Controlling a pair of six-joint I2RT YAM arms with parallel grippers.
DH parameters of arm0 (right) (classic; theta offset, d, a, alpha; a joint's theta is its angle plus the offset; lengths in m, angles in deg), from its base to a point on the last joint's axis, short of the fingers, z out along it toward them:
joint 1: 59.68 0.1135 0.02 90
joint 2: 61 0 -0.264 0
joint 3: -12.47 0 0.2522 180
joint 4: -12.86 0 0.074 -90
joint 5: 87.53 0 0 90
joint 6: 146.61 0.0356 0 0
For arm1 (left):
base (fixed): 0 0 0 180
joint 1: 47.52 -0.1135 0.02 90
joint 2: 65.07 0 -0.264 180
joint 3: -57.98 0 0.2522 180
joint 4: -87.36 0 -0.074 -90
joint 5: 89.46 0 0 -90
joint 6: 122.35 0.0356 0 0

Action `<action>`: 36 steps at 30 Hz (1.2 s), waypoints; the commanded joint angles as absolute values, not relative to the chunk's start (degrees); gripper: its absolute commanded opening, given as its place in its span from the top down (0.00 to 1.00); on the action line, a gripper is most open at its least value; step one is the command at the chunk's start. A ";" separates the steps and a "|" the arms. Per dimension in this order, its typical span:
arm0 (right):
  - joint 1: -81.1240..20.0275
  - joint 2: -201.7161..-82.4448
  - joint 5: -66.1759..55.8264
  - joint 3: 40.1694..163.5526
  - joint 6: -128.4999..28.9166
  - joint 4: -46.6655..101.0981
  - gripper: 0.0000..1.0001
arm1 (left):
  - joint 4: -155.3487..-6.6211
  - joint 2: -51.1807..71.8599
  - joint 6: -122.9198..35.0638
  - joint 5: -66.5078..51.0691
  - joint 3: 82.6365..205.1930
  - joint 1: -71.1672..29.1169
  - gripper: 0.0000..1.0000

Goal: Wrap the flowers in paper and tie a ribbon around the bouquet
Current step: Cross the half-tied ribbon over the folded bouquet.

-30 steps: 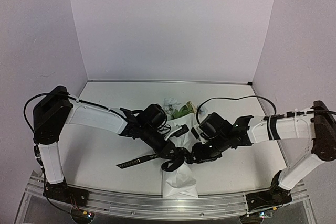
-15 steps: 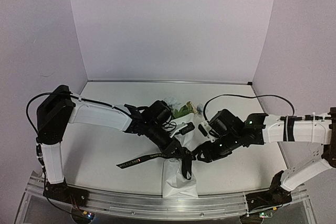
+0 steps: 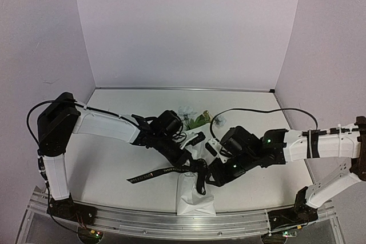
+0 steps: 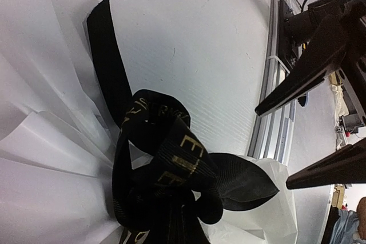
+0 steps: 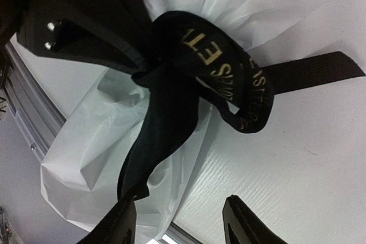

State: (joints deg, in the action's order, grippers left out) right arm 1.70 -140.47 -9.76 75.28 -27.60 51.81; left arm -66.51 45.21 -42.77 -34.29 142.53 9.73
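So starting on the left: the left arm [image 3: 108,127] reaches in low across the white table [image 3: 103,170] toward the middle. A loose tail of the black ribbon [image 3: 151,174] lies flat on the table, trailing off to the left from the knot area, pale lettering on it.

The left claw [image 3: 196,167] is pinched tight on the ribbon right at the neck of the bouquet [image 3: 193,158]. From the right wrist cam you can see it biting into the bunched-up bit where the ribbon [image 5: 229,61] loops around the gathered paper. The left wrist cam shows the loop too, gold letters facing up, wrapped round the crinkled white sheet [image 4: 51,152].

The bouquet sits mid-table, lying front to back. Its flowers [image 3: 191,119] point at the far wall, and the wide end of the paper [image 3: 195,198] fans out toward the near rail [image 3: 143,221]. A second ribbon tail hangs down over that paper end.

Just to the right, the right claw [image 3: 213,174] has its jaws spread fairly wide and isn't holding anything. Its two fingers [image 5: 245,221] straddle the paper's edge, with the dangling tail ending just above one of them. The right arm [image 3: 309,141] stretches off to the right edge.
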 commanded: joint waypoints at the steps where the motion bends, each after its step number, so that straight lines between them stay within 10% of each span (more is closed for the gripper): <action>1: 3.17 -140.98 -7.16 75.96 -26.86 49.37 0.44 | -68.60 41.51 -42.83 -34.16 141.51 9.52 1.00; 36: 1.21 -147.12 -11.11 82.31 -31.30 51.40 0.53 | -60.42 41.95 -36.07 -45.20 144.84 9.00 1.00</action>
State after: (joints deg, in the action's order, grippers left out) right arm 2.61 -147.94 -12.02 82.10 -31.48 53.43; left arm -61.20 43.68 -37.09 -39.41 141.34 9.01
